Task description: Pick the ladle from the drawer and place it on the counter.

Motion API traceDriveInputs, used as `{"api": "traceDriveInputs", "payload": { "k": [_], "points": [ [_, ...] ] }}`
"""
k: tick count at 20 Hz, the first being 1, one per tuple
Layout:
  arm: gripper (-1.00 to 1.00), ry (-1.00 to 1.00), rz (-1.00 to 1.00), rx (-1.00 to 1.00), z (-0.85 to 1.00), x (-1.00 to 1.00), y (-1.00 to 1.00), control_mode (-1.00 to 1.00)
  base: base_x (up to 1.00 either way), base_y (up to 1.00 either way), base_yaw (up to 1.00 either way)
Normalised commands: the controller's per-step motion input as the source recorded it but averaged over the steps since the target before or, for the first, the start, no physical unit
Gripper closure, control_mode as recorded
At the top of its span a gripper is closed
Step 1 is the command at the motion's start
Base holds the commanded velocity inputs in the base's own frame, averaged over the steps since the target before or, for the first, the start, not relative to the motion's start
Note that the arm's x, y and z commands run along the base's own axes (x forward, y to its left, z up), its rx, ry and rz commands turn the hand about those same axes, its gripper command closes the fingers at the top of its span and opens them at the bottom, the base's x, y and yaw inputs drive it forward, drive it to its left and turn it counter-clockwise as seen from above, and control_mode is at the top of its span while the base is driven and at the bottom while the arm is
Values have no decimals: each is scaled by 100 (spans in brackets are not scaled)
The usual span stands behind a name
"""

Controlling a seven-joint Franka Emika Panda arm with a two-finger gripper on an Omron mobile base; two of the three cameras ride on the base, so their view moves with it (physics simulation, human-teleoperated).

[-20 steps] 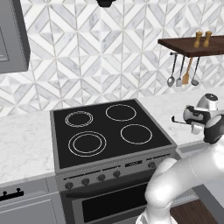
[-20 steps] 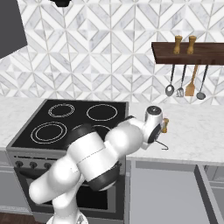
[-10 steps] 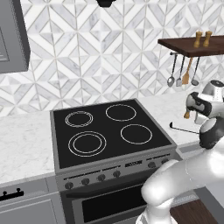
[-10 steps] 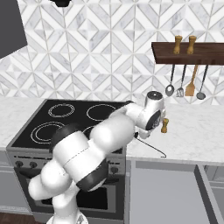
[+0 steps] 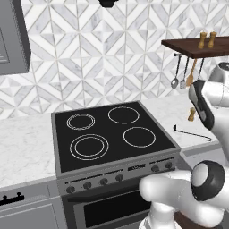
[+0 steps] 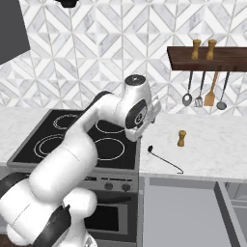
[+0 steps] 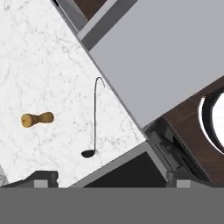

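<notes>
Ladle [image 7: 94,117] placement looks done, judged from how things lie: it rests flat on the counter [image 7: 39,65], free of the gripper, with the fingers [image 7: 41,177] apart and holding nothing. The step in hand, as a judgement, is the retreat.

Taking the stove [image 6: 72,144] as landmark and reading the right base view from left to right: the arm arches over the stove's right half, its hand [image 6: 144,113] above the stove's right edge. Just right of that edge the scoop of the ladle [image 6: 164,159] sits on the counter [image 6: 212,149], the thin handle running away from the stove toward the counter's front lip and ending in a small hook. Farther right of the stove stands a small wooden pepper mill [image 6: 182,138], near the ladle but apart from it. Below the counter, right of the stove's front, the drawer [image 6: 181,212] stands pulled out, its pale inside bare. High on the wall right of the stove hang spoons [image 6: 193,94] and a spatula [image 6: 211,94] under a shelf.

In the left base view the ladle [image 5: 192,133] lies right of the stove, close to the counter's front.

To finish well, the hand should probably rise straight up and away, fingers kept spread, so that neither tip brushes the handle. The hooked end lies close to the lip above the open drawer, so a slight knock could roll or slide it off. A sideways swing risks the pepper mill too.
</notes>
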Motion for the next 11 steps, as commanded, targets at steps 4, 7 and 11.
{"api": "traceDriveInputs", "payload": {
  "k": [4,7,11],
  "points": [
    [-100,-34,0,-24,100,-100,99,-100,0,0,0],
    [-100,-56,0,-33,100,-100,89,-100,0,0,0],
    [-100,-61,0,-29,48,-74,43,-100,0,0,0]
  ]
}}
